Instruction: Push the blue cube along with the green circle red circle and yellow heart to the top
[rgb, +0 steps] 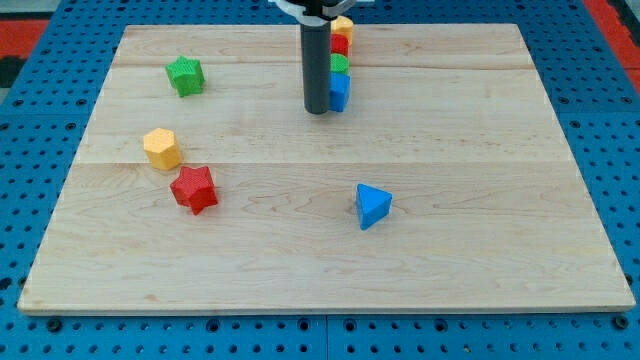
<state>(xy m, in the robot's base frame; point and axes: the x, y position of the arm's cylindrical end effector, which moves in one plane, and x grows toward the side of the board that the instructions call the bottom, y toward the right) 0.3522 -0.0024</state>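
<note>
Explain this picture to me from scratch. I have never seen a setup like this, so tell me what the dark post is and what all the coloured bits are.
There is one picture, from a single camera looking down at a slant on a wooden board. The dark post is my rod; I have no gripper and hold nothing. Its lower end, my tip, slides on the board and pushes blocks. Just to the view's right of the rod, four blocks stand in a line running to the view's top: blue cube, green circle, red circle, yellow heart. Scattered elsewhere lie a green star, a yellow hexagon, a red star and a blue triangle.
</note>
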